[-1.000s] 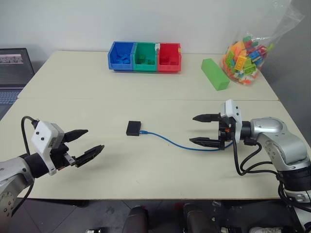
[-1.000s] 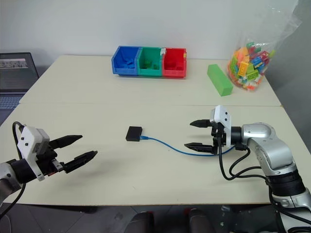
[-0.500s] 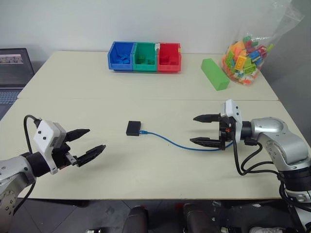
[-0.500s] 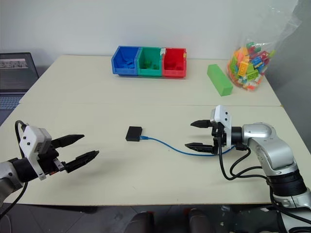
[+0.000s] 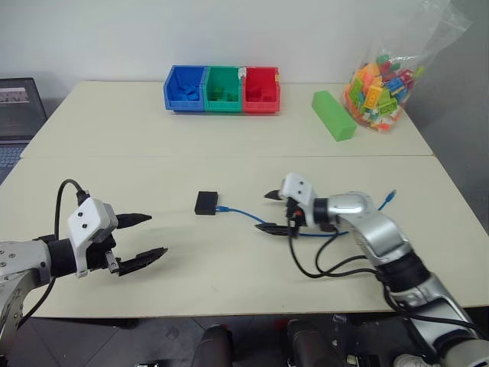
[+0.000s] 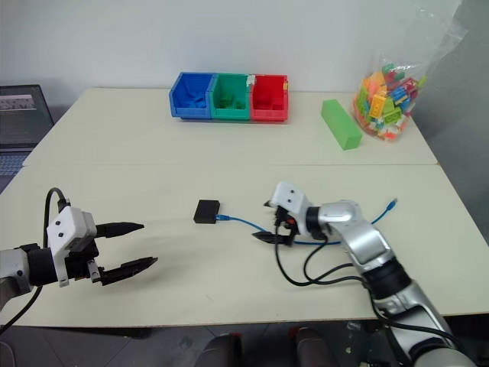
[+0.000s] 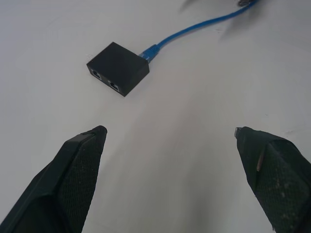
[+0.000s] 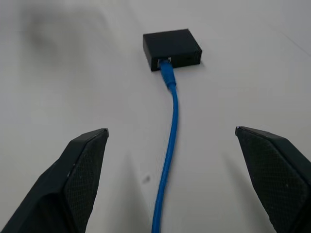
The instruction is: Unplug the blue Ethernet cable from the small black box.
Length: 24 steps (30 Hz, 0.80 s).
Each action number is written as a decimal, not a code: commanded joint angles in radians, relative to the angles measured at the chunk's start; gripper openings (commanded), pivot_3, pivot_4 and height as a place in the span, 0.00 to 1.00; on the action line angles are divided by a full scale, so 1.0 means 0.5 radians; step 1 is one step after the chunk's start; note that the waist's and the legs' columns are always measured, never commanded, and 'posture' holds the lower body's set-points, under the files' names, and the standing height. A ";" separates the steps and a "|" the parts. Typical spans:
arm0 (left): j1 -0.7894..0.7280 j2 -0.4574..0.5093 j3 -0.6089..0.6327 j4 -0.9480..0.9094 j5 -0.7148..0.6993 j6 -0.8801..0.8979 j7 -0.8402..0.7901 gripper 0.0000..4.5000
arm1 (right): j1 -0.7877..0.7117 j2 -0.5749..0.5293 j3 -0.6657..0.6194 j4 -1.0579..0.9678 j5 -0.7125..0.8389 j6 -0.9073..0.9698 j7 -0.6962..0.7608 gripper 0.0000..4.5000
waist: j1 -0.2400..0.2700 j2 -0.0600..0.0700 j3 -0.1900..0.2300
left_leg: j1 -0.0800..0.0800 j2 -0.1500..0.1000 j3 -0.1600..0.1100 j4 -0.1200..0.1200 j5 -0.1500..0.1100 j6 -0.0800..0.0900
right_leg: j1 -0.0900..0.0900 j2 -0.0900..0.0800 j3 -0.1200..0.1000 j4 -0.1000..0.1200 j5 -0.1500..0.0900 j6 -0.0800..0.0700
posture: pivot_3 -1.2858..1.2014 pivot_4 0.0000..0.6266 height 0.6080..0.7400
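The small black box [image 5: 205, 202] lies flat near the middle of the table. The blue Ethernet cable [image 5: 241, 212] is plugged into its right side and runs right across the table to a free plug [image 5: 391, 197]. My right gripper [image 5: 265, 211] is open, low over the table a short way right of the box, pointing at it. Its fingers straddle the cable [image 8: 170, 126] without touching it, and the box [image 8: 171, 48] sits straight ahead. My left gripper [image 5: 157, 235] is open and empty at the left, aimed toward the box [image 7: 118, 67], well short of it.
Blue [image 5: 186, 88], green [image 5: 223, 88] and red [image 5: 260, 89] bins stand at the table's back. A green block [image 5: 333, 126] and a bag of coloured bricks [image 5: 378, 84] are at the back right. A laptop [image 5: 17, 107] sits off the left edge.
My right gripper has swept left along the cable and sunk, now much nearer the box. My left gripper has turned a little but stayed in place. Both stay open.
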 commanded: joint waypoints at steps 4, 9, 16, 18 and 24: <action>-0.072 0.024 -0.024 0.027 0.032 -0.064 -0.039 1.00 | -0.191 0.349 0.084 0.479 -0.175 -0.258 -0.165 0.99 | -0.004 0.000 0.000 | -0.001 -0.001 0.000 0.000 0.000 0.000 | 0.000 0.000 0.000 0.000 0.000 0.000 | 0.52 0.24 1.00; -0.093 0.015 -0.020 0.026 0.013 -0.040 -0.041 1.00 | -0.315 0.524 0.060 0.816 -0.224 -0.384 -0.214 0.99 | -0.011 0.000 0.000 | -0.001 0.000 0.000 0.000 0.000 0.000 | -0.001 -0.001 -0.001 0.001 0.001 0.000 | 0.52 0.24 1.00; -0.090 0.003 0.040 0.008 -0.115 0.129 -0.022 1.00 | -0.353 0.581 0.058 0.941 -0.270 -0.463 -0.183 0.88 | -0.011 0.000 0.000 | -0.001 0.000 0.000 0.000 0.000 0.000 | 0.000 -0.001 -0.001 0.001 0.001 0.000 | 0.52 0.24 1.00; -0.085 0.007 0.054 0.014 -0.130 0.154 -0.022 1.00 | -0.381 0.610 0.052 0.989 -0.276 -0.464 -0.187 0.76 | -0.012 0.000 0.000 | -0.001 0.000 0.000 0.000 0.000 0.000 | -0.001 -0.001 -0.001 0.002 0.001 0.000 | 0.52 0.24 1.00; -0.058 0.018 0.060 0.014 -0.126 0.218 -0.014 1.00 | -0.445 0.669 0.033 1.123 -0.314 -0.482 -0.213 0.41 | -0.015 0.000 0.000 | 0.000 0.001 -0.001 0.000 0.000 0.000 | -0.001 0.000 -0.001 0.003 0.001 0.000 | 0.52 0.24 1.00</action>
